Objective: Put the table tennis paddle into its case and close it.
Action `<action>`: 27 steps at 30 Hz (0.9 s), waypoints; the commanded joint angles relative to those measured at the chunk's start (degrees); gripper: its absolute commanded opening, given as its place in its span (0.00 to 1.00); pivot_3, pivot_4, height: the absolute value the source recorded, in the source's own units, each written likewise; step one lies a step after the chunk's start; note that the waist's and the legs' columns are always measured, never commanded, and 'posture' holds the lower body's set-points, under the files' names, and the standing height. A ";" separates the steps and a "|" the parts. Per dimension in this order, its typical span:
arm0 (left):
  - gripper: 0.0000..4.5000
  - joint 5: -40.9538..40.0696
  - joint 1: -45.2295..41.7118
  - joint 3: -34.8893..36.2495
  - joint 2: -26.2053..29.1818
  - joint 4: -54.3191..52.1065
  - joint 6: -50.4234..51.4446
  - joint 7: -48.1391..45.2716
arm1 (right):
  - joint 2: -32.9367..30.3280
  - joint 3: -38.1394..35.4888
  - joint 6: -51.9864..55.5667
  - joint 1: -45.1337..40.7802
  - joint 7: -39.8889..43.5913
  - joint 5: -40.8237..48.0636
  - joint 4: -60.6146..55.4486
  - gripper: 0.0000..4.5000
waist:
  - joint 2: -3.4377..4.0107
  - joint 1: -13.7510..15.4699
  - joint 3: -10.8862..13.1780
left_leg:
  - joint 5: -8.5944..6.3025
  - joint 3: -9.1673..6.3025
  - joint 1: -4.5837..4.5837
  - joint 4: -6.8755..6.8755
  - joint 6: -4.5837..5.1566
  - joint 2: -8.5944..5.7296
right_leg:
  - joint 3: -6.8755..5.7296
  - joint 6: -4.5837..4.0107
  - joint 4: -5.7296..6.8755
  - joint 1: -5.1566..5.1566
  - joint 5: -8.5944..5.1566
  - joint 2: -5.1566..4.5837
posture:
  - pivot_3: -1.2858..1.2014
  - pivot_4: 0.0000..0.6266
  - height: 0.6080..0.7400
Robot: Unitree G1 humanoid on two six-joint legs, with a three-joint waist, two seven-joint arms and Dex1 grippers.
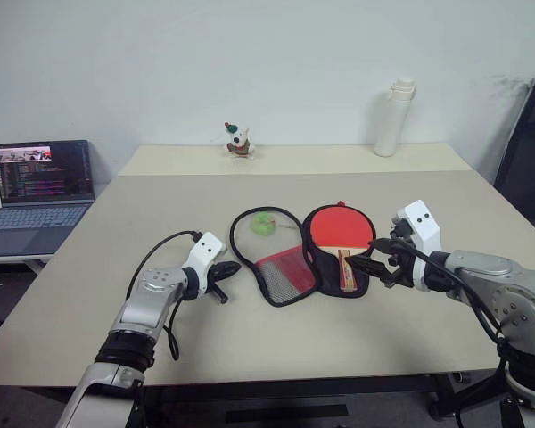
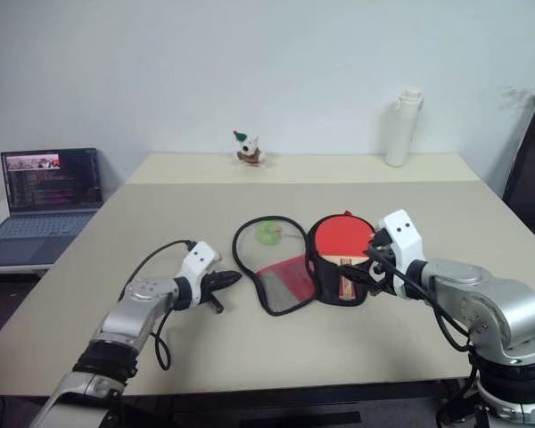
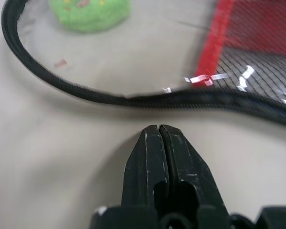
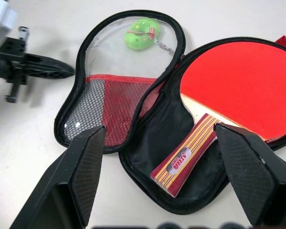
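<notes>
The case (image 1: 283, 273) lies unzipped and spread flat on the table, its clear and red-mesh flap on the left and its black-lined half (image 4: 164, 125) on the right. A green charm (image 4: 142, 33) rests under the clear part of the flap. The table tennis paddle (image 1: 339, 232) lies in the black-lined half, red face up, its striped handle (image 4: 186, 160) pointing toward me. My left gripper (image 3: 159, 130) is shut with nothing in it, its tip just short of the flap's black zip edge (image 3: 133, 98). My right gripper (image 1: 367, 254) hovers open just right of the handle, holding nothing.
An open laptop (image 1: 43, 183) sits on a side surface at the left. A white bottle (image 1: 395, 118) and a small toy figure (image 1: 239, 140) stand at the far edge of the beige table (image 1: 160, 214). A black chair (image 1: 530, 160) stands at the right.
</notes>
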 commanded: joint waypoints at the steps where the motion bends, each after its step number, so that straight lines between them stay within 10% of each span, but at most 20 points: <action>1: 0.02 0.87 -3.32 -0.39 -3.50 4.81 -3.49 1.31 | -1.10 -0.64 -1.88 0.10 0.04 0.01 -1.42 0.88 | 0.00 0.06 0.00 | 0.00 -0.01 0.00 0.01 0.00 -0.01 | -0.01 0.00 0.00 0.00 0.00 0.00 | 0.52 0.24 1.00; 14: 0.02 -0.18 -18.01 -1.48 -13.50 4.16 -6.92 -1.98 | -8.27 -6.74 -4.59 3.69 1.17 -0.90 2.02 0.88 | -0.08 1.46 0.01 | 0.00 0.05 -0.20 0.13 0.00 -0.11 | -0.14 0.08 -0.16 0.04 0.04 -0.06 | 0.52 0.24 1.00; 27: 0.02 3.96 -33.22 -2.09 -25.72 30.76 -20.96 1.95 | -11.69 -11.10 -6.97 7.68 0.01 -3.28 4.80 0.88 | -0.11 0.57 0.03 | -0.17 0.03 -0.07 0.10 0.30 -0.56 | -0.02 0.10 -0.10 0.02 0.03 -0.02 | 0.52 0.24 1.00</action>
